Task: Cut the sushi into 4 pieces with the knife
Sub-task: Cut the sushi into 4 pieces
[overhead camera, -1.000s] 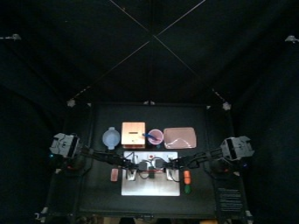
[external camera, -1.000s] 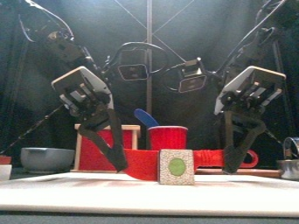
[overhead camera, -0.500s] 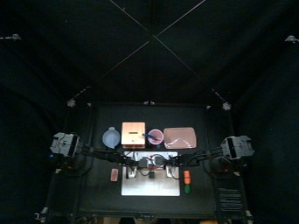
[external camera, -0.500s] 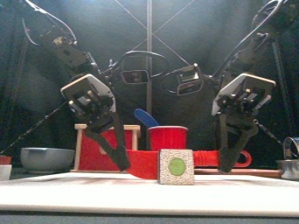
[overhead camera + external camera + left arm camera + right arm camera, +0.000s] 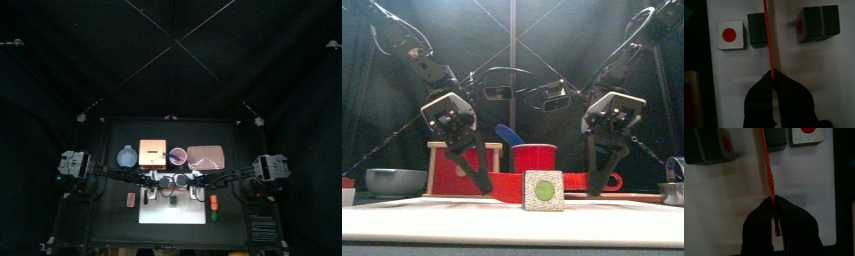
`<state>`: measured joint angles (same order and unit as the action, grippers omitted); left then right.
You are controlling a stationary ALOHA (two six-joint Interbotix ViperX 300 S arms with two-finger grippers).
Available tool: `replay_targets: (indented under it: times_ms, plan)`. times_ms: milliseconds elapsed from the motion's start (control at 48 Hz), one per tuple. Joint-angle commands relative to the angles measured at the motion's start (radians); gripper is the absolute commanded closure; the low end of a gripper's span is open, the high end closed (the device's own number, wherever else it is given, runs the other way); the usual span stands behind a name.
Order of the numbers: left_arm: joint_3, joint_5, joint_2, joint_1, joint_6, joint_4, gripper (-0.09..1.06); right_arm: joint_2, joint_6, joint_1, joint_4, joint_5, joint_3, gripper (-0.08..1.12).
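Sushi (image 5: 543, 190) is near the middle of the white cutting board (image 5: 171, 216), already in parts. The left wrist view shows one block tipped face-up, one dark block just beside it, then a pair touching; can't tell if that pair is split. Red knife (image 5: 770, 45) lines up with the gap between the single block and the pair. Left gripper (image 5: 773, 79) and right gripper (image 5: 774, 208) are both pinched tight on it. Over the last second both arms pulled in toward each other and back toward the board's rear. I read that as coming off a cut, probably one left on the pair. Board's front strip is bare. Wooden box (image 5: 446, 170) and red cup (image 5: 533, 158) crowd the back edge, so little room there.
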<state>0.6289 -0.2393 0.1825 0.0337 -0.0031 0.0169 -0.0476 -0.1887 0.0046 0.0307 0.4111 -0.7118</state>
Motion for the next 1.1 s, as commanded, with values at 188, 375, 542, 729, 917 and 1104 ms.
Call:
replay_targets:
  times_ms: [188,375,542,729,917,1104]
  plan:
    - [0.005,-0.009,-0.023,-0.006,0.002,0.011,0.67,0.038,-0.005,-0.015,0.003,0.046,0.032,0.89]
    - [0.003,-0.011,-0.084,0.0,0.002,0.028,0.67,0.075,-0.008,-0.009,0.002,0.089,0.051,0.89]
    - [0.005,-0.014,-0.135,0.011,0.003,0.035,0.67,0.127,-0.009,0.009,-0.008,0.089,0.048,0.89]
    - [0.003,-0.021,-0.167,0.06,0.003,0.029,0.67,0.175,-0.011,0.044,-0.034,0.089,0.041,0.9]
    - [-0.005,-0.021,-0.167,0.133,-0.003,0.003,0.67,0.199,-0.011,0.081,-0.081,0.086,0.029,0.89]
    - [-0.025,-0.021,-0.15,0.167,-0.003,-0.066,0.67,0.201,-0.011,0.106,-0.106,0.051,0.012,0.89]
